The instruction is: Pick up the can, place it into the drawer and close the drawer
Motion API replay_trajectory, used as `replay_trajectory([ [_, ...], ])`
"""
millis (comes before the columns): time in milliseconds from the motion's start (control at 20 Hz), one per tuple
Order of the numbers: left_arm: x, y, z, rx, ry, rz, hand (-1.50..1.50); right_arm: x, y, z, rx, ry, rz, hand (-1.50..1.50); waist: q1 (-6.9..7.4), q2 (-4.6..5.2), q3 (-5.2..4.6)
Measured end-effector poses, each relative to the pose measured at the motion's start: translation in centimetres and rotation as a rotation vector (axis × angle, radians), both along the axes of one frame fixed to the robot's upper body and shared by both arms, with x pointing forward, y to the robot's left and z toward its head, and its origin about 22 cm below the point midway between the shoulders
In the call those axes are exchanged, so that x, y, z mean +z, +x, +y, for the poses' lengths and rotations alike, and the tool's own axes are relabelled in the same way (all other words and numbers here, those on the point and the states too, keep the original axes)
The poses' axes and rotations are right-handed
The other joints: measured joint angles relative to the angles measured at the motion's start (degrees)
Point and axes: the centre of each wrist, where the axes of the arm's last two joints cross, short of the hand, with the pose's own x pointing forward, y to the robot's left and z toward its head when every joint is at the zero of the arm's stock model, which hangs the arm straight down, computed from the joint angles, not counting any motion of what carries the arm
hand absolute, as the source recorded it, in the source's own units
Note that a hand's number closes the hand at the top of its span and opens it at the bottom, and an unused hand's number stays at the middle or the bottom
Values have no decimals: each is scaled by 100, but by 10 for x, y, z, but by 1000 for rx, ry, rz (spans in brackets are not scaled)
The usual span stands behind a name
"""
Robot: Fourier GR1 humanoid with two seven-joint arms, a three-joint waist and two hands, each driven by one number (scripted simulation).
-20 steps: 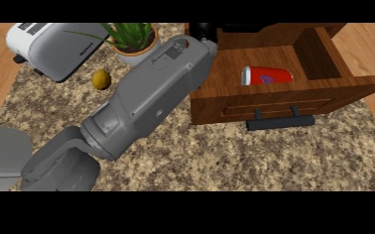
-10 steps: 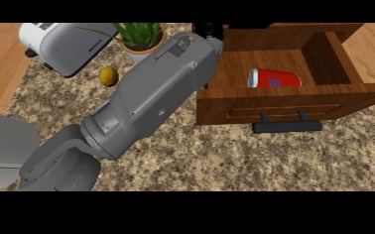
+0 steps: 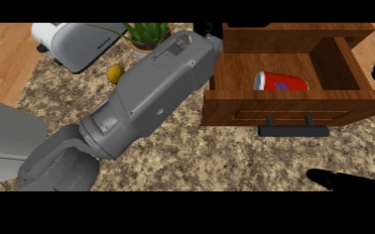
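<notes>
The can (image 3: 282,82) is seen inside the open drawer (image 3: 278,110), apparently laid on its side close behind the front panel and slightly left of the middle of the compartment. The placing step is therefore judged to be done, and only the closing of the drawer is left. The drawer is drawn fully out over the desk (image 3: 209,156), with its dark handle (image 3: 293,130) facing the robot.

For the next move, a robot hand would have to be brought to the front panel or the handle, and the drawer pushed straight back, away from the robot, until the front is flush. A push off centre is judged likely to skew the drawer on its runners.

The left forearm (image 3: 154,89) is stretched diagonally across the desk from the lower left. The left robot hand (image 3: 210,29) is shown only in part at the top edge, reaching from the drawer's back left corner over its back. It is apart from the can. Whether this robot hand is spread or closed cannot be told.

The right robot hand (image 3: 341,181) is glimpsed at the lower right edge, on the near side of the handle and well apart from the can. Its state cannot be told either. It is judged the better placed for the push.
</notes>
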Motion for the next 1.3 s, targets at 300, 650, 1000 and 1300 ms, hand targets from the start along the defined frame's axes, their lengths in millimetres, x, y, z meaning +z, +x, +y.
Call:
replay_trajectory([
  [300, 3, 2, 8, 8, 13, 8, -150, -17, 50, 35, -18, -133, -13, -150, 107, -30, -1],
  [650, 6, 5, 26, 29, 22, 12, -150, -38, 107, 56, -10, -316, 4, -150, 169, -51, 0],
  [1000, 8, 9, 54, 53, 36, 12, -150, -71, 153, 75, -58, -493, 35, -150, 210, -50, 1],
  [1300, 14, 5, 76, 71, 35, 11, -150, -107, 184, 79, -109, -559, 70, -150, 247, -57, -4],
])
